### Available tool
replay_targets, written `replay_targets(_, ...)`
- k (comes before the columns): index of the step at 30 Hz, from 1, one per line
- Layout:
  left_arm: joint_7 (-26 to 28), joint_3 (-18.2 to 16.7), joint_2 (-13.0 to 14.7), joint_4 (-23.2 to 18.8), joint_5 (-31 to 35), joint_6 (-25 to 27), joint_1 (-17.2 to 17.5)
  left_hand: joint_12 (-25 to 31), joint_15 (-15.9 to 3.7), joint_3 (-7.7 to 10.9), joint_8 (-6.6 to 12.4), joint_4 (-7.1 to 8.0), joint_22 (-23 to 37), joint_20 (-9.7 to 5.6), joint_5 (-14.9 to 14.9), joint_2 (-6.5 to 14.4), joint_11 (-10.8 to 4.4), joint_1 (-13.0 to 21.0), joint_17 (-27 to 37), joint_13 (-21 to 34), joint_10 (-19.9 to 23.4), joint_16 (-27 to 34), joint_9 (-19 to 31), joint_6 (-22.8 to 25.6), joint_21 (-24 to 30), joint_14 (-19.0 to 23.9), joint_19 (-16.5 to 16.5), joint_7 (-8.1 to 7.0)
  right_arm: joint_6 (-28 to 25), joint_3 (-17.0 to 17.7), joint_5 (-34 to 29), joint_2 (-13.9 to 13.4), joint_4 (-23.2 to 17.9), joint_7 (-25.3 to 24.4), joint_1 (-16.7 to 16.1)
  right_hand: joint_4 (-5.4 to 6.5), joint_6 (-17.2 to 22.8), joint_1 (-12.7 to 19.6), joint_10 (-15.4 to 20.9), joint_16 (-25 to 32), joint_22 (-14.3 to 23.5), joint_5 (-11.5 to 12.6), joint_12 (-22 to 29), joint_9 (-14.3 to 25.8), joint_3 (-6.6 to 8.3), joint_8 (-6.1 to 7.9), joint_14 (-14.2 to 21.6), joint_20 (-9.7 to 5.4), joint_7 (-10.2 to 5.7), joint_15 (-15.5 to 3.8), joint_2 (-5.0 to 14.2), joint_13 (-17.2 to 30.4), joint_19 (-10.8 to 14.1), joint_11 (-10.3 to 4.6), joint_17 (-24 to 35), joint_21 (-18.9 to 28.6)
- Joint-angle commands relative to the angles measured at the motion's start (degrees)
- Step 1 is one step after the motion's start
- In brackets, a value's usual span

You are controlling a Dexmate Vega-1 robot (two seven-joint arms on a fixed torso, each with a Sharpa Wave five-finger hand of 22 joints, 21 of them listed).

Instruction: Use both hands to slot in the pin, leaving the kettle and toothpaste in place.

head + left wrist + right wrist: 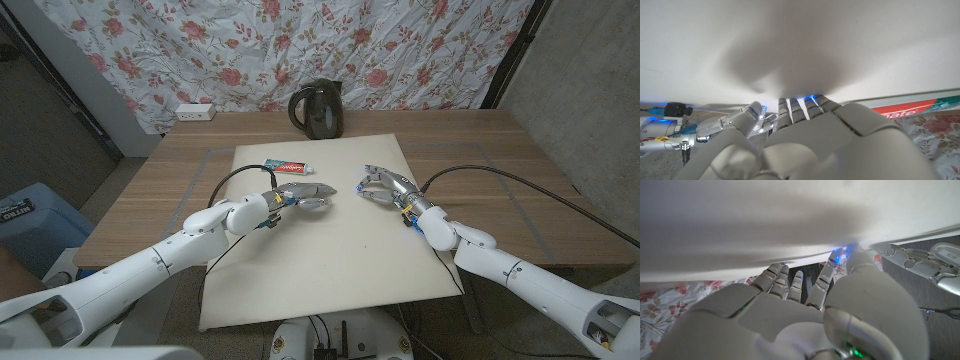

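My left hand (300,193) hovers low over the white mat (330,262), its fingers stretched toward the right. My right hand (385,187) faces it a short gap away, fingers loosely curled and apart. I can make out nothing held in either hand, and no pin between them. The toothpaste tube (288,165) lies on the mat just behind my left hand and also appears in the left wrist view (910,107). The black kettle (318,108) stands at the table's far edge. In the right wrist view my right hand's fingers (790,282) reach to the mat, with my left hand (925,265) beyond.
The mat covers the middle of the wooden table (180,190). A white power strip (195,113) lies at the far left corner. Black cables (500,175) run from both wrists across the table. A floral curtain (300,40) hangs behind.
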Motion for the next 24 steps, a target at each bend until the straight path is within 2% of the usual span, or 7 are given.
replay_targets(1, 0.2, -0.1, 0.3, 0.2, 0.0, -0.6, 0.1, 0.2, -3.61, 0.35, -0.05, 0.02, 0.3, -5.59, -0.1, 5.3, 0.05, 0.7, 0.3, 0.2, 0.3, 0.2, 0.2, 0.6, 0.4, 0.6, 0.6, -0.06, 1.7, 0.0, 0.1, -0.2, 0.4, 1.1, 0.4, 0.08, -1.2, -0.2, -1.0, -0.4, 0.1, 0.7, -0.2, -0.1, -0.42, -0.84, -0.7, 0.35, 0.02, 0.35, -0.96, 0.1, -0.7, 0.15, 0.1, -0.2)
replay_targets(23, 1.4, -0.7, 0.8, 0.0, 0.2, -1.0, 1.1, 0.2, -3.67, 0.52, -0.13, 0.16, 0.3, -5.57, -0.2, 5.4, 0.05, 0.6, 0.4, 0.2, 0.2, 0.2, 0.2, 0.7, 0.3, 0.6, 0.6, -0.06, 3.2, 0.3, 0.8, -1.5, -0.4, 5.0, 0.8, 0.89, -7.3, -2.7, -5.5, -1.8, 0.1, 1.9, -0.3, -0.8, -1.77, -4.27, -3.6, 1.77, 0.12, 2.41, -2.91, 0.2, -3.9, 1.56, 0.1, -0.4)
replay_targets(24, 1.6, -0.7, 0.8, 0.0, 0.3, -1.1, 1.1, 0.2, -3.66, 0.52, -0.13, 0.13, 0.3, -5.59, -0.2, 5.4, -0.04, 0.6, 0.4, 0.2, 0.3, 0.2, 0.2, 0.7, 0.3, 0.6, 0.6, -0.06, 3.2, 0.3, 0.8, -1.5, -0.5, 5.3, 0.9, 0.96, -8.2, -2.9, -5.9, -1.9, 0.1, 2.1, -0.3, -0.9, -1.89, -4.76, -3.9, 1.98, 0.15, 2.63, -3.04, 0.2, -4.2, 1.67, 0.1, -0.4)
